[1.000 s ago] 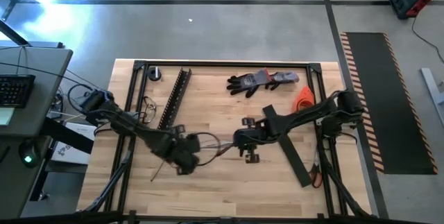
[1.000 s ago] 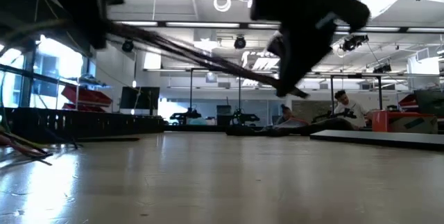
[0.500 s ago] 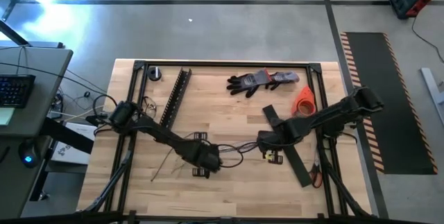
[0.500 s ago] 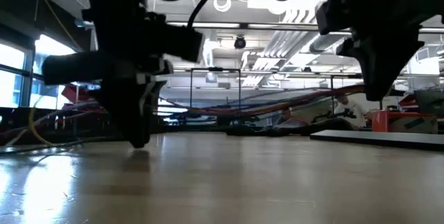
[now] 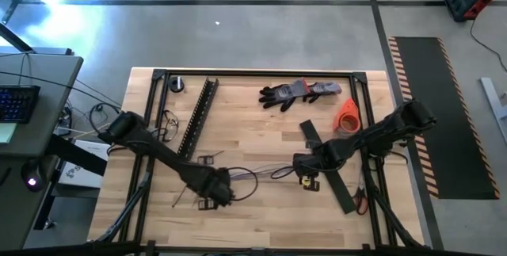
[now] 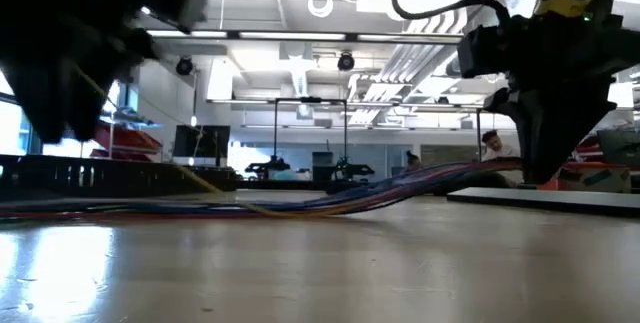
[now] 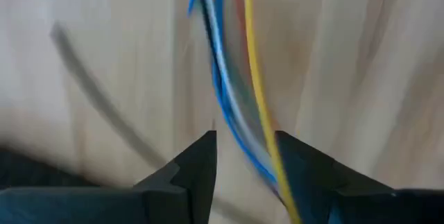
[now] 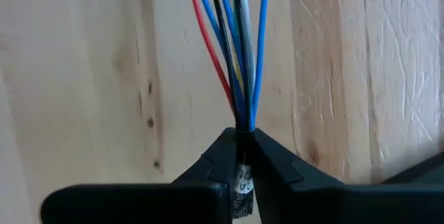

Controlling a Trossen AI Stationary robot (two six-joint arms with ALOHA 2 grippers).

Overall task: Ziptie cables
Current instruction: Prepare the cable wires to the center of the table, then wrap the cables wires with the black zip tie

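Note:
The cables (image 5: 277, 171), a bunch of thin blue, red, white, yellow and dark wires, lie across the table's middle between my two grippers. In the low view the cables (image 6: 300, 206) rest on the wood at the left and rise at the right. My right gripper (image 5: 305, 166) is shut on the bunch (image 8: 236, 44). My left gripper (image 5: 211, 190) is open and low over the table, its fingers on either side of the wires (image 7: 223, 71). My right gripper pinches the cable bunch (image 8: 243, 121) between its two fingertips, all wires gathered together. That end is lifted off the table (image 6: 490, 170), and the rest slopes down onto the wood. My left gripper: a yellow wire (image 7: 267, 137) runs close by one finger; I cannot tell whether it touches.
A long black slotted bar (image 5: 199, 113) lies at the far left. Dark gloves (image 5: 297, 92) lie at the far edge, with an orange object (image 5: 348, 113) to their right. A flat black strip (image 5: 331, 173) lies under the right arm. A black metal frame (image 5: 253, 73) borders the table.
My right gripper has gone toward the table's right edge with the cables. My left gripper went right and down to the table, then back toward the left edge. The bunch, at first stretched in the air between the grippers, now lies on the wood at its left part.

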